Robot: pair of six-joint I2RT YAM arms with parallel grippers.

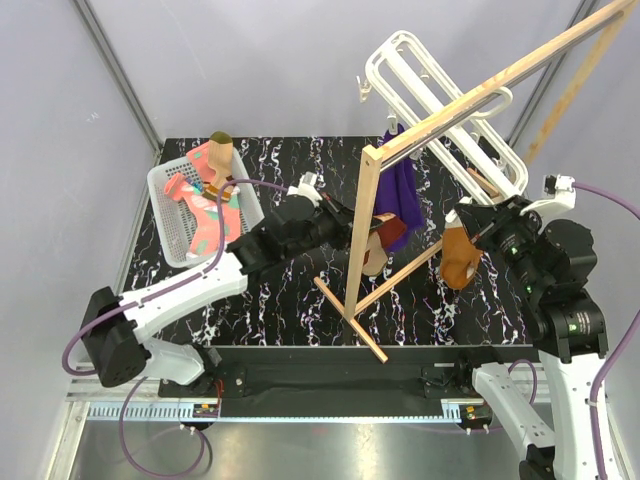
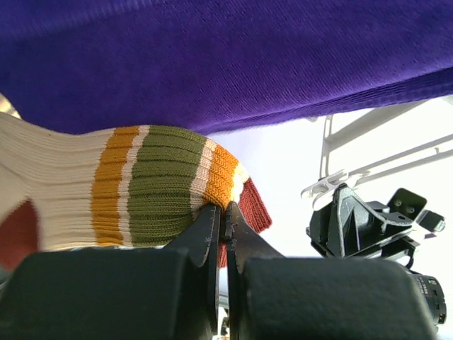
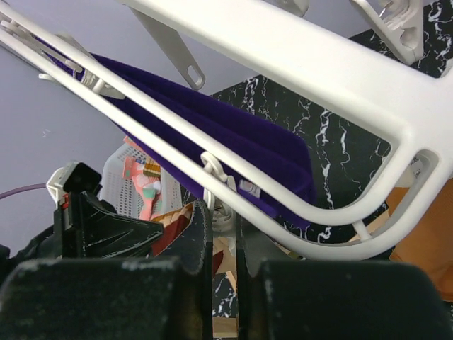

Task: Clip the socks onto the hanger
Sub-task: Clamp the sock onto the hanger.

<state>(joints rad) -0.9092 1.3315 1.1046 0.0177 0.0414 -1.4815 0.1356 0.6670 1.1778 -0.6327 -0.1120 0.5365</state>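
No text, brand, number or sign is showing legibly in any of the views. A small pale sewn tag (image 3: 248,187) is sitting at the lower edge of the plain purple cloth (image 3: 233,152) hanging from the white plastic drying frame (image 3: 318,67), but it is appearing too small and blurred for any lettering to be made out. A brown striped sock (image 3: 151,168) is lying with the pink socks (image 3: 146,193) in the white mesh basket (image 3: 117,173), and it is showing no readable print either.

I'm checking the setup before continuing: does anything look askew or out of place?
The hanger hangs steeply tilted across the wooden rail, not level, its low end by the right end effector. Nothing looks spilled or damaged.
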